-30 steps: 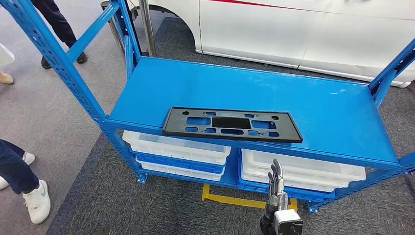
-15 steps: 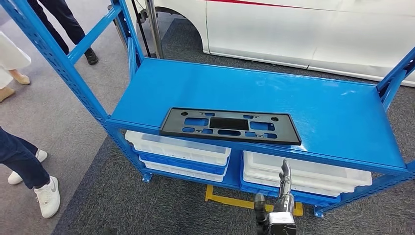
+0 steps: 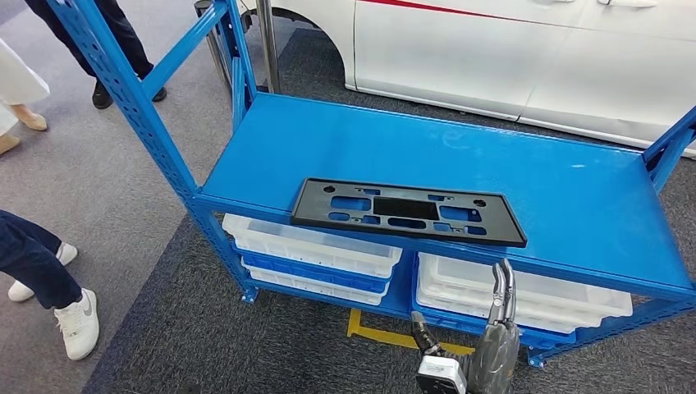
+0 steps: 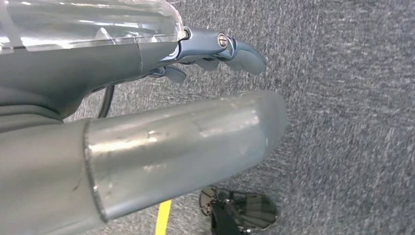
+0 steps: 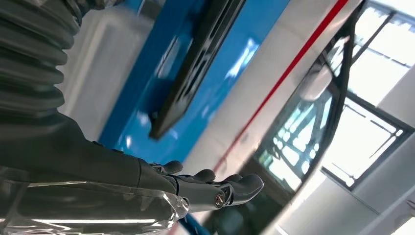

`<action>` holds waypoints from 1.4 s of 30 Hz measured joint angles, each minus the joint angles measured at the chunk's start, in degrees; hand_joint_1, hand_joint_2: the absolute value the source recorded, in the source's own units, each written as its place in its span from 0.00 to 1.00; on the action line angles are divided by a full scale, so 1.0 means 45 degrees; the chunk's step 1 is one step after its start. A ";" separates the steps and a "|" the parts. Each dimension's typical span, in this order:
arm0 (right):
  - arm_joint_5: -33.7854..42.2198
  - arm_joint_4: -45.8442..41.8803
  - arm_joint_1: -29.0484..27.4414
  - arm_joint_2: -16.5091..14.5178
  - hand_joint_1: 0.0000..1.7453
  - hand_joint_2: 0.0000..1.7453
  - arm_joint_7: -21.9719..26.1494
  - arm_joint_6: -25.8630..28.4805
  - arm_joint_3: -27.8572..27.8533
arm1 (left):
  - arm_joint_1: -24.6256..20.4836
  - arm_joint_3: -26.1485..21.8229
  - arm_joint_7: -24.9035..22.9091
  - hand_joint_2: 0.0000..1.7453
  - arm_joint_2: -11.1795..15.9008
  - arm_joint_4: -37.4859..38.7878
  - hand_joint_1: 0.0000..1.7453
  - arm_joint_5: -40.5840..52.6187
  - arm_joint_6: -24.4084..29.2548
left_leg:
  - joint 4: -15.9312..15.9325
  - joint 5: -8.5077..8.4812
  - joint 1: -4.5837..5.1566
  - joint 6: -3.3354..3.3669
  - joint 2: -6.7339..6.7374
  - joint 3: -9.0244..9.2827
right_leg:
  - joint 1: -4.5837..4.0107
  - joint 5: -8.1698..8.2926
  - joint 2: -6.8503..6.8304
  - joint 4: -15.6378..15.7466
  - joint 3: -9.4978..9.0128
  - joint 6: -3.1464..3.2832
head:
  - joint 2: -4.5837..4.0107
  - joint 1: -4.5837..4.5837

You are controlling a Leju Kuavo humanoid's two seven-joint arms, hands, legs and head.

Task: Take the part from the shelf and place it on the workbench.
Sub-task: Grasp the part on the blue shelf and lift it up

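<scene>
The part [image 3: 408,212], a flat black plate w/ cut-outs, is lying along the front edge of the blue shelf [image 3: 427,156], its near long side about flush w/ the lip, so that's the edge we're aiming for. We're bringing the right robot hand [image 3: 497,328] up from below the shelf front; it's holding nothing, fingers stretched out and apart, pointing up toward the part's right end but not touching it. From the right wrist view the part [image 5: 195,63] is showing edge-on and thin, w/ the fingertips [image 5: 244,186] well short of it. Best approach, as we're judging it: we're raising the hand until the fingers are clearing the shelf lip, then sliding fingers over the top face and thumb under the overhanging edge, or hooking a cut-out, since a flat plate gives little else to grip. Gripping near one end risks the part tilting or dragging, so we're favouring a spot closer to the middle. The left robot hand [image 4: 147,147] is hanging by the carpet, empty, fingers apart. White bins [image 3: 316,246] are sitting under the shelf, a white car [image 3: 509,57] behind, and people's feet at the left.
</scene>
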State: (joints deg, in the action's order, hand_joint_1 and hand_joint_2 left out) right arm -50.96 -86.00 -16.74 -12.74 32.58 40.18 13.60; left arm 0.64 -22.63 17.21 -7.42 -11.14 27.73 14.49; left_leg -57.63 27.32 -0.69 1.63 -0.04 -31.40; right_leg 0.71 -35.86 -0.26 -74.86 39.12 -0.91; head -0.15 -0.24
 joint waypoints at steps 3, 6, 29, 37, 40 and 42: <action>-0.2096 0.0458 0.0249 -0.0590 0.00 1.00 -0.0280 0.0001 -0.1261 | -0.0014 0.0102 -0.0056 0.00 -0.0002 0.0002 0.00 0.0301 -0.0161 | -0.0029 0.0024 0.0016 -0.0033 -0.0063 0.0046 | -0.0009 0.1155 0.0017 0.1586 -0.0722 0.0132 | 0.0000 0.0000; -0.3450 0.0774 0.0566 -0.0900 0.00 1.00 -0.0418 0.0004 -0.1911 | -0.0077 0.0252 -0.0102 0.00 0.0006 0.0002 0.00 0.0555 -0.0287 | -0.0094 0.0065 0.0065 -0.0180 -0.0099 -0.0001 | -0.0103 0.1708 0.0057 0.3341 -0.1491 0.0280 | 0.0000 0.0004; -0.7409 0.3215 0.1912 -0.0454 0.00 1.00 -0.4486 0.0004 -0.0906 | -0.0257 0.0599 0.0106 0.00 0.0163 0.0002 0.00 0.1479 -0.0976 | 0.0058 -0.0175 -0.0013 0.0005 -0.0030 -0.0136 | -0.0034 0.0167 0.0009 0.0783 -0.0364 0.0041 | 0.0000 0.0000; -0.7072 0.3853 0.2040 -0.0389 0.00 1.00 -0.2980 0.0004 -0.0807 | -0.0247 0.0622 0.0096 0.00 0.0161 0.0002 0.00 0.1639 -0.1143 | -0.0081 -0.0043 0.0073 -0.0214 -0.0098 -0.0114 | -0.0068 0.1736 0.0050 0.3350 -0.1415 0.0235 | 0.0000 0.0003; -0.7612 0.4209 0.2250 -0.0399 0.00 1.00 -0.2403 0.0004 -0.0681 | -0.0298 0.0681 -0.0092 0.00 0.0146 0.0002 0.00 0.1823 -0.1240 | -0.0154 0.0045 0.0053 -0.0436 -0.0080 -0.0165 | -0.0045 0.1805 0.0066 0.3457 -0.1409 0.0383 | 0.0000 0.0005; -0.7884 0.4555 0.2523 -0.0360 0.00 1.00 -0.2970 0.0004 -0.0378 | -0.0379 0.0695 -0.0188 0.00 0.0129 0.0002 0.00 0.1868 -0.1277 | -0.0944 0.0580 0.0011 -0.0564 -0.0071 -0.0504 | 0.0006 0.1856 0.0031 0.3541 -0.1429 0.0527 | 0.0000 0.0005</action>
State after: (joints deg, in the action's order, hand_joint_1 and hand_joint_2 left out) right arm -86.43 -65.50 -5.39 -14.37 19.21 40.19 11.90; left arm -1.06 -19.50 16.36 -6.84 -11.13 36.13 8.74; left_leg -61.87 29.93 -0.64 -0.91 -0.36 -33.67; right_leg 0.74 -27.51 -0.11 -58.92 32.69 1.47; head -0.15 -0.22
